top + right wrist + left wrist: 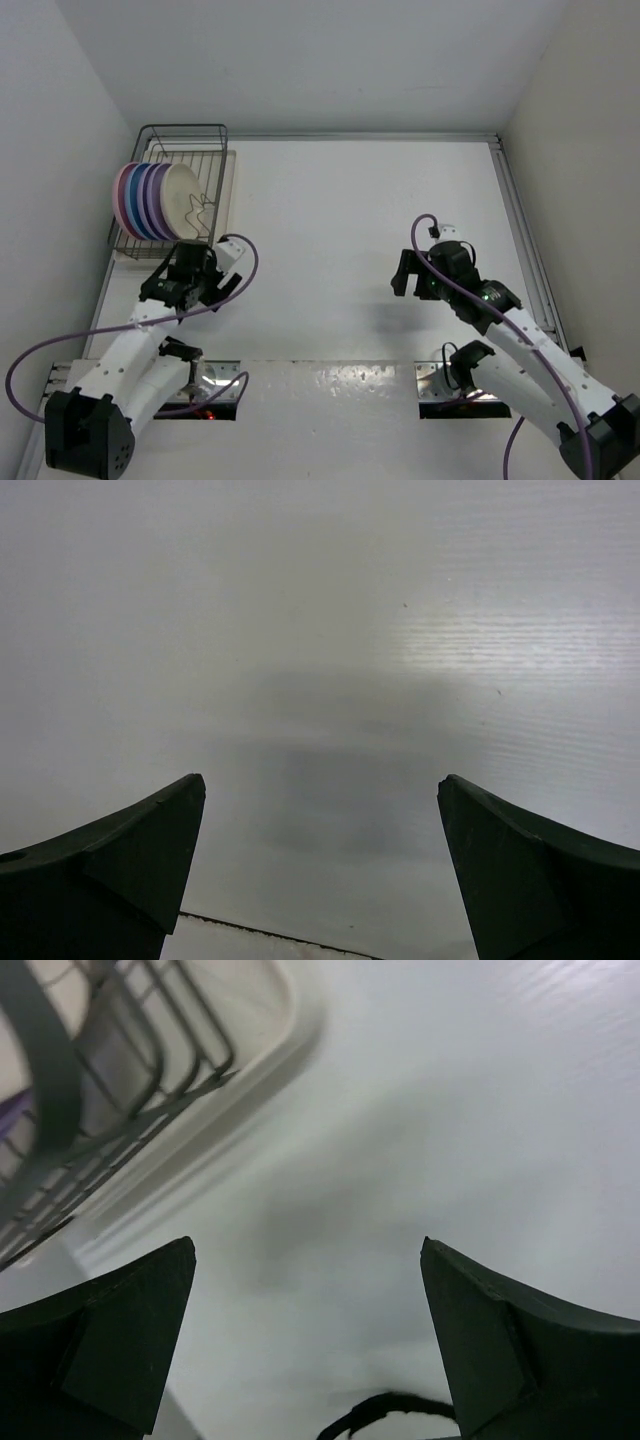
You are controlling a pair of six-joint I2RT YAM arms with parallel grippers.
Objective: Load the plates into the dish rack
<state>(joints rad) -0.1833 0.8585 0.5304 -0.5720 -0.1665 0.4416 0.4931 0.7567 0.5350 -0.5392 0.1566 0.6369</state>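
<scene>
Left claw (pixel 183 272) spread wide, held nothing, bare table (pixel 330 200) between its fingers. Dish rack (pixel 182 131) sat just ahead of it, slightly to its left, on cream tray (pixel 229 185). Plates (pixel 152 200) stood on edge in rack: pink, blue, purple, cream. Fingers clear of them. Right claw (pixel 406 272) also spread wide, empty, well apart from rack, only table beneath
</scene>
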